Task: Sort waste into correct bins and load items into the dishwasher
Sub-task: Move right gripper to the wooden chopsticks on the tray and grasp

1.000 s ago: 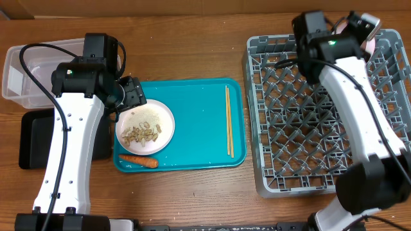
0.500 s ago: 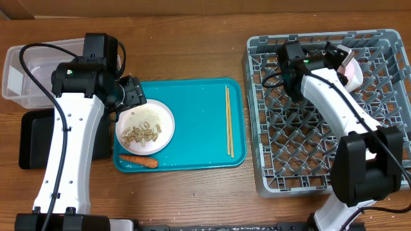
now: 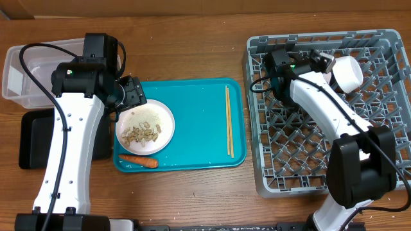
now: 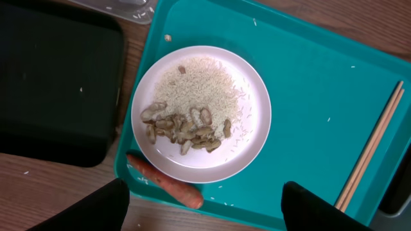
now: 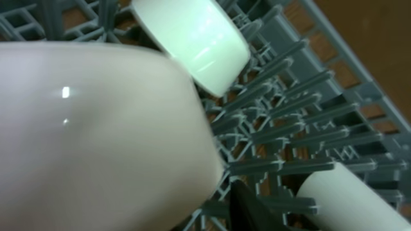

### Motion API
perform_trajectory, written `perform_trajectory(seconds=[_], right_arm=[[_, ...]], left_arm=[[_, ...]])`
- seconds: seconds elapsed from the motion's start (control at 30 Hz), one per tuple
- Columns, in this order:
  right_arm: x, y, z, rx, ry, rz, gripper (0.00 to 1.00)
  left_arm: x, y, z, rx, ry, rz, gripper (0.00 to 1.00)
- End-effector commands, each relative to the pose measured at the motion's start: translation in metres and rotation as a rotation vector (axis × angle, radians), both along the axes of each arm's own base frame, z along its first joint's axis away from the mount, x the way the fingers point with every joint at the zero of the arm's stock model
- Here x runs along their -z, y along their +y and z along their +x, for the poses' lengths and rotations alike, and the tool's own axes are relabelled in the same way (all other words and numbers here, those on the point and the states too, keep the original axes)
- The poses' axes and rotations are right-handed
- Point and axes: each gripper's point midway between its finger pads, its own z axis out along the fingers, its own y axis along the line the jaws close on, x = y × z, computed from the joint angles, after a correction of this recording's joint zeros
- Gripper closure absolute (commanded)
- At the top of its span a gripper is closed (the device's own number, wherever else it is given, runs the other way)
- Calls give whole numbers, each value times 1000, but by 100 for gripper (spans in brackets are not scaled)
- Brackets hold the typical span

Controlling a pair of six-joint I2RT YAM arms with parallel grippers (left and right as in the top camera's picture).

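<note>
So the bowl [image 3: 347,72] is pretty much home. A second ago the right hand [image 3: 326,61] had it up past the far corner of the rack [image 3: 308,154] with the pink underside showing. Now it has swung in and dropped low over the pegs near the back edge. In the wrist view the bowl [image 5: 96,128] fills most of the frame right up against the hand, but I'd say the hand is opening and letting go of it, though the blur makes that a bit of a guess. A white dish [image 5: 192,35] sits on the pegs just beyond the hand, so there's company in there. My read is that loading this one only needs a settle between pegs and the rest of the release.

The left hand [image 3: 131,93] hasn't budged in that whole second. It hangs with its fingers [image 4: 96,208] spread wide and nothing in them. Right under it is the plate [image 4: 201,112], carrying rice [image 4: 199,86] and scraps [image 4: 183,128]. The carrot [image 4: 164,183] touches the plate's near edge, just inside the left hand's reach. The chopsticks [image 4: 372,151] lie well off to its right on the teal tray [image 4: 308,58]. The black bin [image 4: 58,77] is to its left, and the tub [image 3: 26,70] is further out on the tabletop [image 3: 192,58]. So the waste half of the job looks untouched.
</note>
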Motion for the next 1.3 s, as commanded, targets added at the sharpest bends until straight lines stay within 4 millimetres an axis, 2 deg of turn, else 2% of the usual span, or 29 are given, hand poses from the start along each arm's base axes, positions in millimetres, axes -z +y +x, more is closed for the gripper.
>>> perform_trajectory(seconds=[0.0,0.03,0.07,0.1,0.17,0.23,0.33,0.37,0.43,0.47,0.57,0.6,0.67,0.7,0.9,1.07,1.27], right_arm=[[18,21,-8,-21,56,143,51],[20,24,-11,-25,71,156,34],[20,27,-13,-30,83,162,25],[19,29,-14,-35,93,165,17],[11,32,-15,-42,103,164,9],[-3,36,-13,-49,98,173,4],[-34,41,-9,-65,59,189,0],[-64,51,-2,-129,30,232,0],[-84,71,6,-246,26,315,0],[-91,83,9,-307,28,362,0],[-98,136,12,-582,87,583,0],[-97,171,5,-724,127,747,0],[-92,192,-3,-767,163,860,0],[-84,204,-9,-786,198,914,0],[-41,227,-32,-798,328,924,3],[-5,252,-58,-824,409,921,11],[36,278,-80,-885,439,913,27]], left_arm=[[-5,0,1,-13,-18,-9,22],[-5,0,1,-13,-18,-9,22],[-5,0,1,-13,-18,-9,22],[-5,0,1,-13,-18,-9,22],[-5,0,1,-13,-18,-9,22],[-5,0,1,-13,-18,-9,23],[-5,0,1,-13,-16,-9,22],[-5,0,1,-13,-16,-9,22],[-5,0,1,-13,-16,-9,22],[-5,0,1,-13,-16,-9,22],[-5,0,1,-13,-16,-9,21],[-5,0,1,-13,-16,-9,20],[-5,0,1,-13,-15,-9,20],[-5,0,1,-13,-16,-9,20],[-5,0,1,-13,-15,-9,20],[-5,0,1,-14,-15,-9,20],[-5,0,1,-14,-16,-9,20]])
